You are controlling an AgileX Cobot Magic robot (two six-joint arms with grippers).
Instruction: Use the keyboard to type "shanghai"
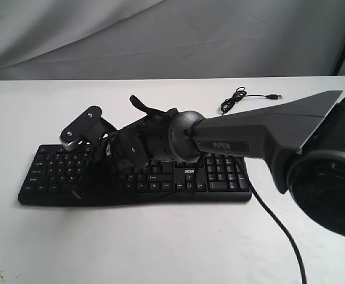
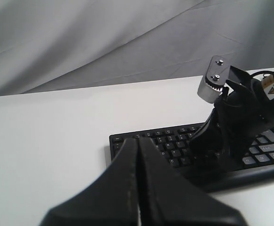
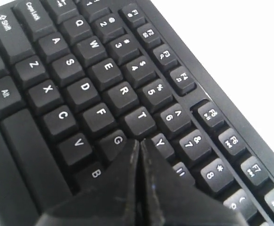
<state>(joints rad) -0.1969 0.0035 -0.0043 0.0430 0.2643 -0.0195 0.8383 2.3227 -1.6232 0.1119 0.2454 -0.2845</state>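
The black keyboard [image 1: 219, 177] lies across the white table, with its acer logo near the right-hand key block. My right arm reaches over it from the right. My right gripper [image 3: 140, 140] is shut with nothing in it. Its tips sit low over the keys between G [image 3: 118, 140] and Y [image 3: 160, 141], just past T, and hide the key beneath them. In the exterior view the right gripper [image 1: 99, 179] is a dark shape over the left-middle keys. My left gripper [image 2: 139, 139] is shut and empty. It hovers off the keyboard [image 2: 174, 141] near its left end and is out of the exterior view.
The keyboard's thin cable [image 1: 243, 97] coils behind it on the table and ends in a loose USB plug [image 1: 274, 96]. An arm cable [image 1: 279, 231] trails over the front right of the table. The right arm [image 2: 240, 122] fills the space above the keys. Grey cloth hangs behind.
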